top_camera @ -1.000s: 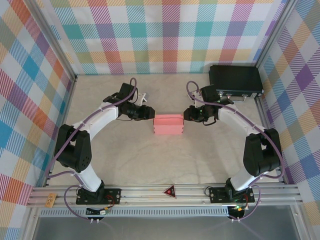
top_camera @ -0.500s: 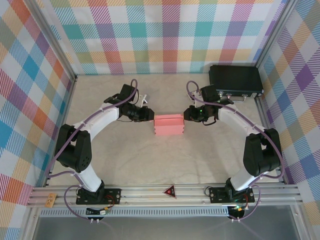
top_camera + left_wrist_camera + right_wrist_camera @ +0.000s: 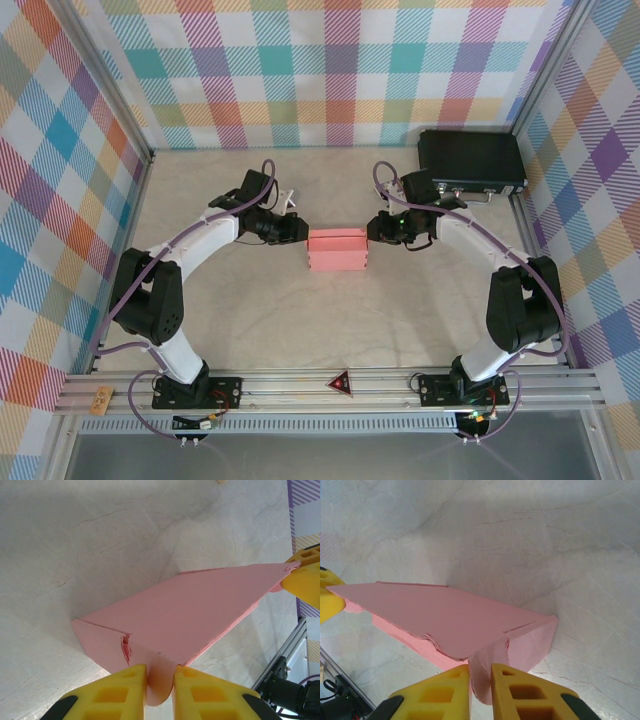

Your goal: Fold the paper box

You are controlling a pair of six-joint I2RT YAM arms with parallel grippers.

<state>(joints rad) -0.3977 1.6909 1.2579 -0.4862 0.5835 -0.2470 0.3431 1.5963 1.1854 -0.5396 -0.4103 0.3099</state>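
Note:
The paper box [image 3: 338, 250] is a salmon-pink shallow rectangular box held above the middle of the table between both arms. My left gripper [image 3: 304, 231] is at its left end, and in the left wrist view its yellow fingers [image 3: 116, 695] are shut on a rounded pink tab of the paper box [image 3: 185, 610]. At the right end my right gripper [image 3: 370, 231] pinches a similar tab; its yellow fingers [image 3: 522, 695] are shut on that flap of the paper box [image 3: 450, 620]. The lid edge near the right tab looks frayed.
A black hard case [image 3: 471, 160] stands at the back right corner. Plaid walls enclose the table on three sides, and an aluminium rail [image 3: 330, 385] runs along the near edge. The opposite gripper's yellow finger [image 3: 305, 580] shows at the box's far end.
The left gripper has stayed at the box's left end and closed on its tab. The right gripper has tightened slightly on its tab. The box has stayed in place.

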